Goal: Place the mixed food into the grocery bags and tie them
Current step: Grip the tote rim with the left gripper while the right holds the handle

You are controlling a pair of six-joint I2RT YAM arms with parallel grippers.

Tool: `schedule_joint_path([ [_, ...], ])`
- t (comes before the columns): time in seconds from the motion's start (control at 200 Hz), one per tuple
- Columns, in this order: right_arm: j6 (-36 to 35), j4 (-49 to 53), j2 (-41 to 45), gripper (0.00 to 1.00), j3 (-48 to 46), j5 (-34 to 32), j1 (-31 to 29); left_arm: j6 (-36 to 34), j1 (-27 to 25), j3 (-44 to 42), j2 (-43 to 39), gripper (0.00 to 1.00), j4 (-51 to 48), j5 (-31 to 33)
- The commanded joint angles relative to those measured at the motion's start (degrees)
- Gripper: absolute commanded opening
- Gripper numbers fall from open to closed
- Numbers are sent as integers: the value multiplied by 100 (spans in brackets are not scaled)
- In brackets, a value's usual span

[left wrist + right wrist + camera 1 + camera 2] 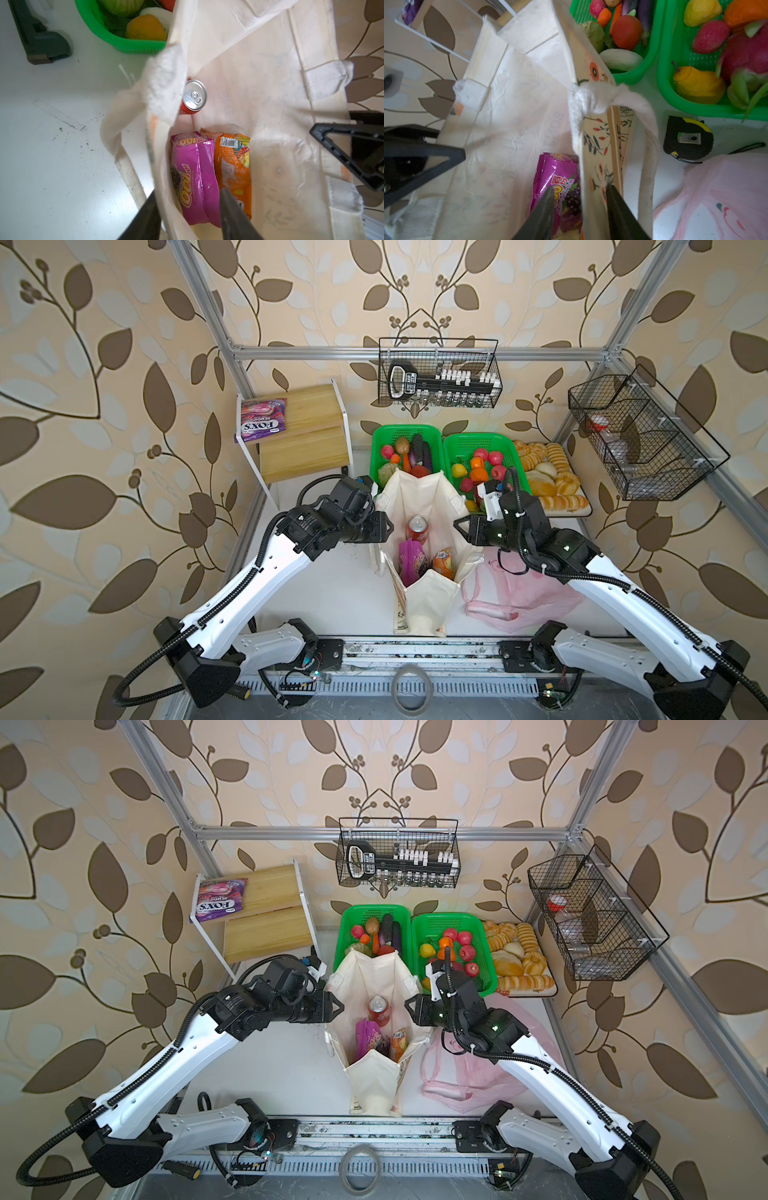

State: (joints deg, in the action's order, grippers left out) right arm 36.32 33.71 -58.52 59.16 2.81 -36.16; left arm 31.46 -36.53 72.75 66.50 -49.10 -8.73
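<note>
Fingers of the left gripper (189, 190), nearest the lens, stand partly open astride 1 wall of the cream tote (259, 104). A gap shows beside the fabric, so nothing is held. The right gripper (580, 189), also partly open and empty, straddles the opposite, flower-printed wall. Between the 2 grippers, inside the tote, the red can (194, 95) stands on end, with the purple "100" packet (193, 176) and orange packet (232, 166) touching side by side. The pink plastic bag (716, 197) lies on the table just outside the right gripper. Beyond both grippers, a green basket (380, 435) holds the cabbage (387, 473), potato (402, 444) and red vegetable (627, 32).
</note>
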Motion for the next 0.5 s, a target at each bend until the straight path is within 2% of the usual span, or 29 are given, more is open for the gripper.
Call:
schedule_joint_path([
  [0.0,-19,27,3,19,232,81,-96,-80,12,-6,-228,3,351,50],
  [0.015,-10,7,-7,17,238,86,-102,-86,9,-23,-276,0,371,136],
  [0.13,43,-187,-86,0,349,112,-248,-199,14,-121,-741,0,491,913],
  [0.4,305,-912,-468,0,748,68,-849,-783,75,318,-1073,0,-347,3013],
  [0.495,358,-1081,-702,0,930,38,-1017,-990,203,359,-1211,0,-474,3497],
])
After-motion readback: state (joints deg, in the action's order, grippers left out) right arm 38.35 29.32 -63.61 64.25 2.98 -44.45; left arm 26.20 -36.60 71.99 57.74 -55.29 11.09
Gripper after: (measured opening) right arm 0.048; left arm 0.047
